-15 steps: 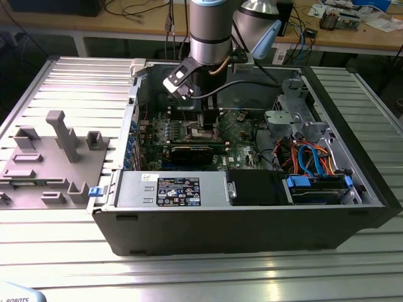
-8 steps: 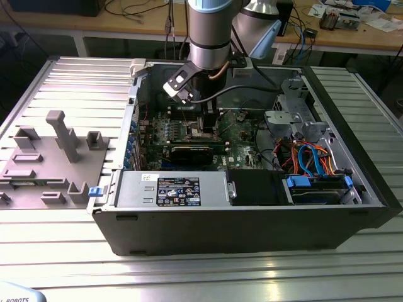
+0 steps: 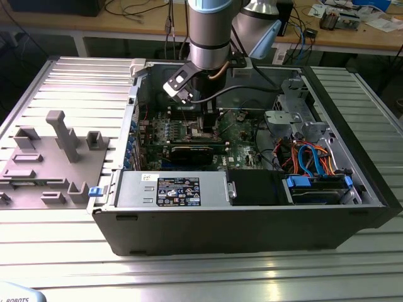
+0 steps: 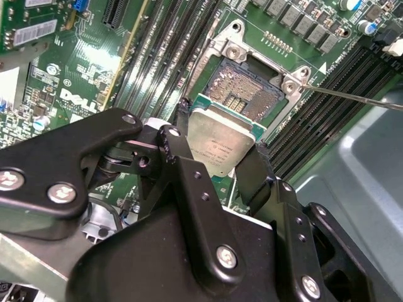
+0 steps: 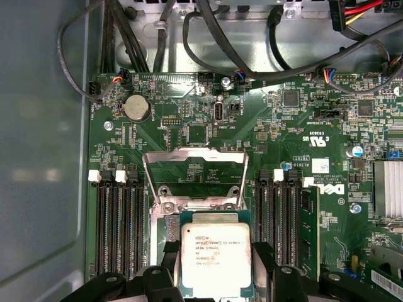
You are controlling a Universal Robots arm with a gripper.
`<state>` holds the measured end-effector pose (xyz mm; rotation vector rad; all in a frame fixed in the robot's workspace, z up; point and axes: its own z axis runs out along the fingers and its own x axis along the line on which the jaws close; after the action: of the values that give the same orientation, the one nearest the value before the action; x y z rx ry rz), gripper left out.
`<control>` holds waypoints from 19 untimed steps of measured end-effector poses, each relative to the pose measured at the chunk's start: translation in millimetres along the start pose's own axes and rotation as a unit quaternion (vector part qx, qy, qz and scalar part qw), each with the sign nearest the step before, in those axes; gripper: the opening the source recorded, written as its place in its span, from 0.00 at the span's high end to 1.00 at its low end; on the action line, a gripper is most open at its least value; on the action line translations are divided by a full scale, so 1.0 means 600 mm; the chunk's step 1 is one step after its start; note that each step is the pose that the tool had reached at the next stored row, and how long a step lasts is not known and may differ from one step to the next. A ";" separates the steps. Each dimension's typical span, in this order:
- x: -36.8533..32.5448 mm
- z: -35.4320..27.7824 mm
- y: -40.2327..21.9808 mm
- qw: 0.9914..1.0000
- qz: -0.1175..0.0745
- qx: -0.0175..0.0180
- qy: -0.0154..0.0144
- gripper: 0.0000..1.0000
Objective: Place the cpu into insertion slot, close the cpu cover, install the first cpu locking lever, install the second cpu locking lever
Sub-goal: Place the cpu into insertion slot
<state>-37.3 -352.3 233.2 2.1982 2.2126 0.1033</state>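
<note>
In the exterior view the gripper (image 3: 206, 123) hangs low over the motherboard (image 3: 242, 135) inside the open computer case (image 3: 252, 226). Second wrist view — its fingers (image 4: 254, 171) clench the cpu (image 4: 220, 141) by two edges, just short of the bare insertion slot (image 4: 249, 88). First wrist view — the cpu cover (image 5: 194, 156) stands flipped open

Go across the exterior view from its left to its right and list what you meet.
Grey moulded fixture → small blue tab → gripper, shut on the cpu as both wrist views show → blue and orange cables.
</note>
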 end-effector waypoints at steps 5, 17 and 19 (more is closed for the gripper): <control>0.001 0.005 -0.008 1.000 0.000 0.000 0.004 0.46; 0.004 0.021 -0.015 1.000 0.001 0.000 0.004 0.46; 0.006 0.024 -0.016 1.000 0.001 0.000 0.004 0.46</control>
<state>-46.0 -348.5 218.6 2.2041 2.2133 0.1114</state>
